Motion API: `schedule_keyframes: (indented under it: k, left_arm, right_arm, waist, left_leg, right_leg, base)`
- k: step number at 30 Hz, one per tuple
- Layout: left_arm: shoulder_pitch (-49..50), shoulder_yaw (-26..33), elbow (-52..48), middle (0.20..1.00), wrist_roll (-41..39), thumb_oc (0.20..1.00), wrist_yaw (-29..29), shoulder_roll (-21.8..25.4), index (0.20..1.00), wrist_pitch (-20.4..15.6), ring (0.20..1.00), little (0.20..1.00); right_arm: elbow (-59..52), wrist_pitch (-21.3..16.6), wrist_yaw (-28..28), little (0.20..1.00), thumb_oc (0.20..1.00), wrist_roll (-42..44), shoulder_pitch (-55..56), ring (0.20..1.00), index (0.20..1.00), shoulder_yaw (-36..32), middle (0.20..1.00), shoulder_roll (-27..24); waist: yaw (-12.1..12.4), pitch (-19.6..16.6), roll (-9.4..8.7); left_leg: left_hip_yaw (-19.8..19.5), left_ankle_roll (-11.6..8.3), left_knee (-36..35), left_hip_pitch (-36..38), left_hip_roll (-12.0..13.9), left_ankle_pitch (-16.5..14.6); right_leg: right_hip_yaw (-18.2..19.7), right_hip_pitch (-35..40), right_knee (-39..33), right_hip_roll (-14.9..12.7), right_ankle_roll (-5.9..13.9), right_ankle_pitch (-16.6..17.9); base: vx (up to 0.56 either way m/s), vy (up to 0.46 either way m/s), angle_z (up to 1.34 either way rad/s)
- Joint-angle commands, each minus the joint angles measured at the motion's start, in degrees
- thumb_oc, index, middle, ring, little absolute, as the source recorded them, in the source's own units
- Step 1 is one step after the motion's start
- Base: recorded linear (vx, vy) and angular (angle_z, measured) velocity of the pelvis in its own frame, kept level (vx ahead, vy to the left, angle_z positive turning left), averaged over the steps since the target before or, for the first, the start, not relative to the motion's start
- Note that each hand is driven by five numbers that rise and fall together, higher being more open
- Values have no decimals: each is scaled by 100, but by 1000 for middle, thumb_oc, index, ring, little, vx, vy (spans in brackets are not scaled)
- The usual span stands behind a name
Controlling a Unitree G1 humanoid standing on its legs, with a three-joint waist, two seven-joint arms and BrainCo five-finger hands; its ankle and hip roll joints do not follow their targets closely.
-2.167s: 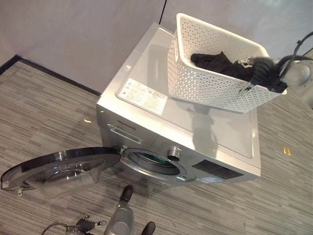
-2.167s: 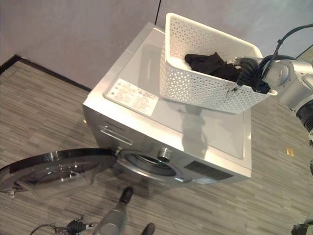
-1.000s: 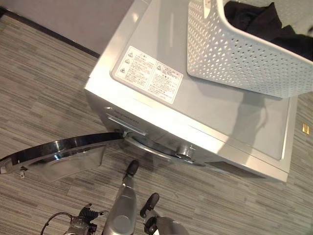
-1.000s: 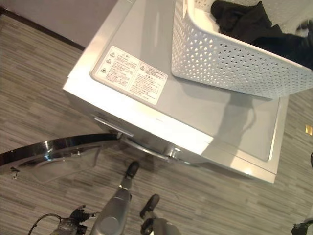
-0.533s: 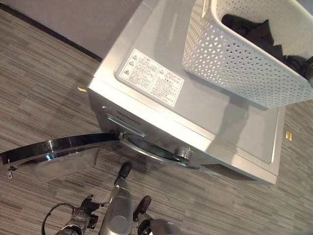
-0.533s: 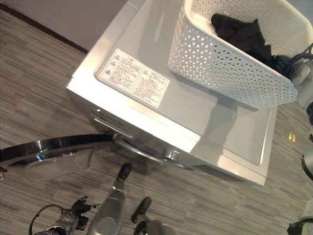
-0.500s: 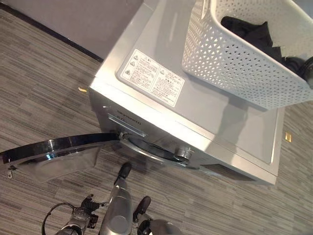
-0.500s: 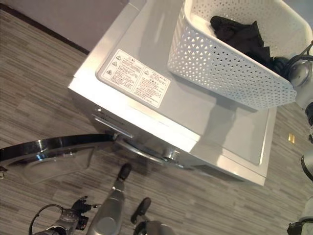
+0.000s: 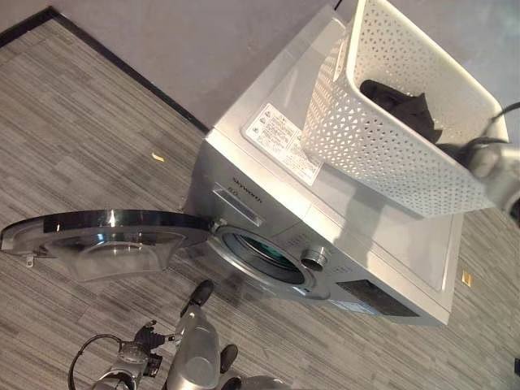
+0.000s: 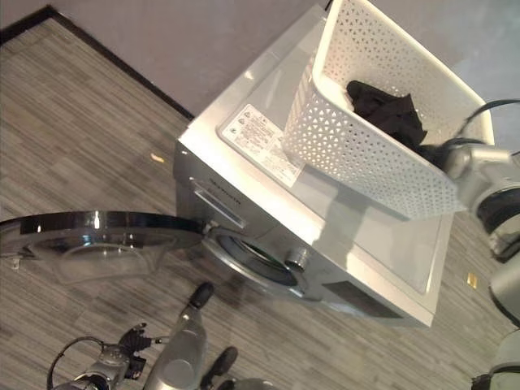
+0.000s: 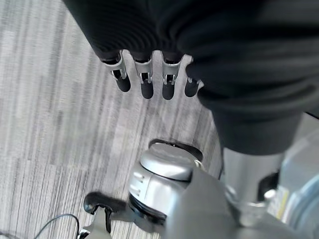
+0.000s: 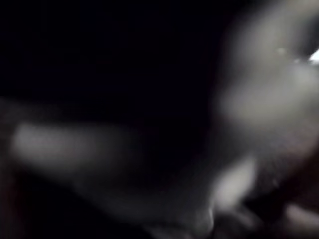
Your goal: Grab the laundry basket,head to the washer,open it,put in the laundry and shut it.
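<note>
Laundry basket point(image 9: 382, 146) atop washer point(image 9: 268, 219)

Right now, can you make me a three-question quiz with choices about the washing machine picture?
1. Where is the laundry basket?
A. on the floor
B. on top of the washer
C. inside the drum

2. What colour are the clothes in the basket?
A. black
B. red
C. yellow

3. How is the washer door?
A. shut
B. swung wide open
C. taken off

Answers:
1 B, the basket sits on the washer's flat top.
2 A, a dark heap lies in the white basket.
3 B, the round door hangs open on its hinge.
</note>
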Motion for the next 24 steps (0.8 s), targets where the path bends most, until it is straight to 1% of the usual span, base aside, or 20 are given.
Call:
schedule_keyframes:
  k: [1, 3, 4, 5, 8, 11, 12, 15, 17, 18, 20, 21, 22, 24]
  left_arm:
    - [-159, 248, 15, 1000, 39, 1000, 8, 432, 1000, 35, 1000, 1000]
    - [-101, 315, 77, 1000, 15, 1000, 47, 425, 1000, 48, 1000, 1000]
    - [-39, 358, 101, 1000, 41, 1000, 75, 417, 1000, 68, 1000, 1000]
    - [-31, 363, 98, 1000, 42, 1000, 81, 412, 1000, 64, 1000, 1000]
    - [64, 391, 72, 1000, 56, 1000, 94, 360, 1000, 54, 1000, 1000]
    - [122, 399, 34, 1000, 68, 1000, 117, 311, 1000, 50, 1000, 1000]
    - [124, 397, 33, 1000, 69, 1000, 117, 312, 1000, 50, 1000, 1000]
    - [150, 416, 1, 1000, 57, 1000, 149, 249, 1000, 33, 1000, 1000]
    - [169, 420, -33, 1000, 72, 1000, 186, 164, 1000, 22, 1000, 1000]
    - [200, 449, -13, 1000, 88, 1000, 212, 73, 1000, 13, 1000, 1000]
    - [243, 477, -3, 1000, 144, 1000, 229, 22, 1000, 4, 1000, 1000]
    - [262, 510, 21, 1000, 192, 1000, 240, -30, 1000, 10, 1000, 1000]
    - [266, 505, 26, 1000, 242, 1000, 251, -59, 1000, 9, 1000, 1000]
    - [299, 532, 80, 1000, 374, 1000, 269, -111, 1000, 4, 1000, 1000]
  right_arm:
    - [-228, -262, -473, 200, 200, 349, -373, 200, 200, -157, 200, 1082]
    - [-243, -308, -732, 200, 200, 284, -467, 200, 200, -332, 200, 1057]
    - [-201, -323, -952, 200, 200, 167, -567, 200, 200, -447, 200, 1016]
    - [-223, -334, -930, 200, 200, 154, -545, 200, 200, -458, 200, 1006]
    - [-264, -379, -1103, 200, 200, -2, -530, 200, 200, -630, 200, 892]
    - [-344, -392, -1305, 200, 200, -112, -495, 200, 200, -832, 200, 759]
    - [-352, -388, -1306, 200, 200, -115, -487, 200, 200, -838, 200, 756]
    - [-473, -442, -1502, 200, 200, -70, -423, 200, 200, -1139, 200, 634]
    - [-571, -512, -1811, 200, 200, 28, -322, 200, 200, -1526, 200, 555]
    - [-717, -593, -2097, 200, 200, 221, -196, 200, 200, -1952, 200, 482]
    - [-928, -680, -2212, 200, 200, 372, -62, 200, 200, -2224, 200, 401]
    - [-1085, -773, -2449, 200, 200, 510, 115, 200, 200, -2596, 200, 343]
    - [-1110, -828, -2564, 200, 200, 559, 255, 200, 200, -2812, 200, 307]
    - [-1294, -991, -2895, 200, 200, 792, 522, 200, 200, -3405, 200, 220]
  waist:
    - [162, 511, -431]
    - [84, 471, -411]
    - [50, 433, -361]
    - [32, 422, -353]
    - [-63, 317, -279]
    - [-135, 230, -160]
    - [-133, 231, -160]
    - [-196, 168, -22]
    - [-238, 106, 105]
    - [-268, 51, 233]
    - [-297, -13, 320]
    - [-318, -49, 399]
    - [-337, -90, 453]
    - [-367, -184, 580]
  left_leg:
    - [-253, 275, -1050, 398, 28, 115]
    - [-202, 270, -1050, 427, 47, 108]
    - [-155, 254, -1049, 468, 73, 86]
    - [-156, 259, -1050, 456, 64, 103]
    - [-117, 264, -1050, 468, 67, 95]
    - [-57, 272, -1050, 508, 80, 82]
    - [-58, 271, -1050, 509, 81, 81]
    - [5, 280, -1050, 543, 94, 82]
    - [79, 289, -1050, 588, 99, 68]
    - [161, 286, -1050, 651, 108, 41]
    - [192, 295, -1050, 669, 100, 62]
    - [226, 290, -1050, 722, 110, 35]
    - [232, 296, -1050, 715, 102, 59]
    - [251, 287, -1050, 790, 121, 52]
  right_leg:
    - [98, 16, 298, -696, 602, 1954]
    - [130, 30, 275, -710, 600, 1956]
    - [145, 46, 261, -703, 595, 1923]
    - [144, 42, 256, -710, 597, 1930]
    - [150, 56, 223, -723, 598, 1914]
    - [174, 82, 180, -730, 596, 1851]
    - [174, 85, 179, -729, 595, 1851]
    - [178, 94, 157, -745, 598, 1794]
    - [148, 126, 112, -769, 607, 1722]
    - [143, 171, 73, -793, 613, 1663]
    - [141, 186, 45, -825, 614, 1644]
    - [164, 213, 47, -828, 614, 1600]
    - [180, 214, 41, -831, 612, 1575]
    - [216, 265, 20, -811, 562, 1364]
  base:
    - [-85, 6, -34]
    - [-65, -5, -11]
    - [-51, -1, 4]
    - [-54, -10, 5]
    - [-54, -8, -8]
    - [-45, -15, -5]
    - [-40, -9, -13]
    - [-52, -20, -11]
    - [-70, -8, -1]
    - [-74, -8, -8]
    - [-50, -16, -17]
    - [-31, -19, -23]
    - [-5, -22, -18]
    - [9, -19, -9]
